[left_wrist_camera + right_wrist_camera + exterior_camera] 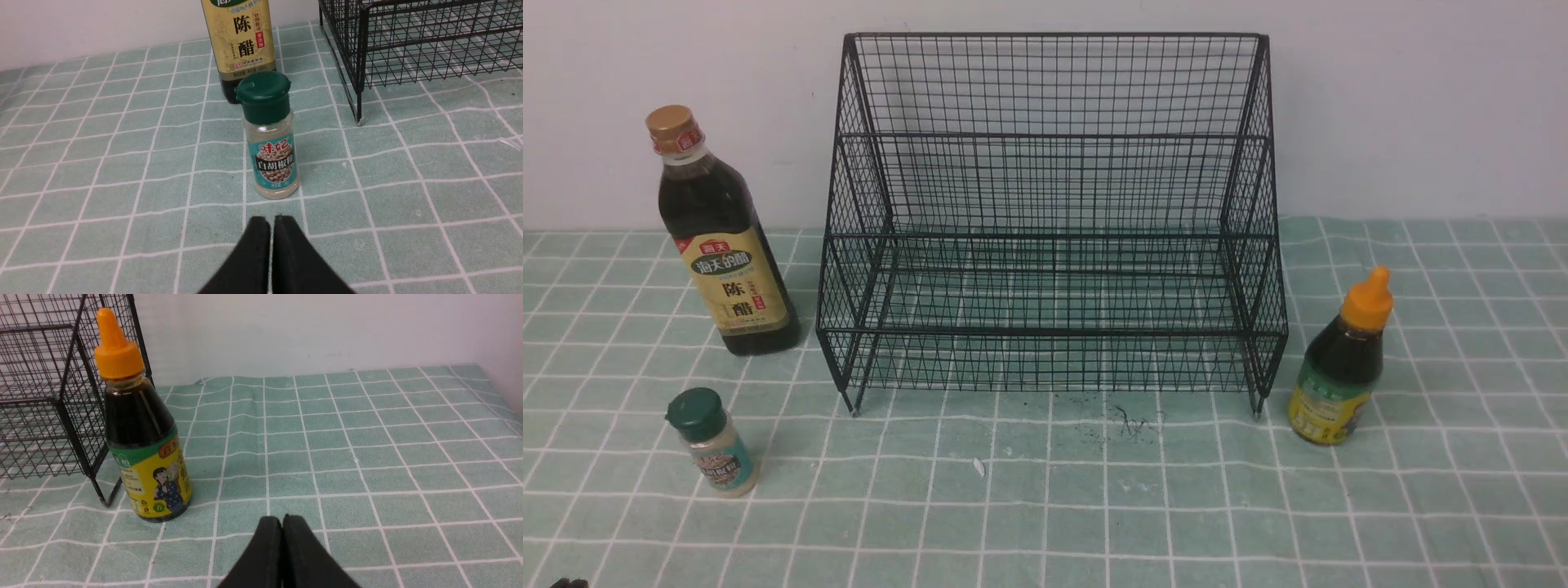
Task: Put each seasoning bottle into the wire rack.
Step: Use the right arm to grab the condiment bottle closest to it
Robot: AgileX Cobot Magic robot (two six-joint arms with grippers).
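Observation:
The black wire rack [1054, 220] stands empty at the back middle of the table. The tall dark vinegar bottle [723, 245] with gold cap stands left of it. The small shaker jar [712, 445] with green lid stands in front of that bottle. The dark bottle with orange nozzle cap [1343, 363] stands at the rack's right front foot. My left gripper [271, 220] is shut and empty, just short of the shaker jar [271, 139], with the vinegar bottle [241, 41] behind it. My right gripper [282, 520] is shut and empty, off to one side of the orange-capped bottle [143, 428].
A green checked cloth [1045, 506] covers the table, with dark specks and a small white scrap [978, 467] in front of the rack. A pale wall [1421, 98] stands close behind the rack. The rack's corner shows in both wrist views [408, 41] [45, 396].

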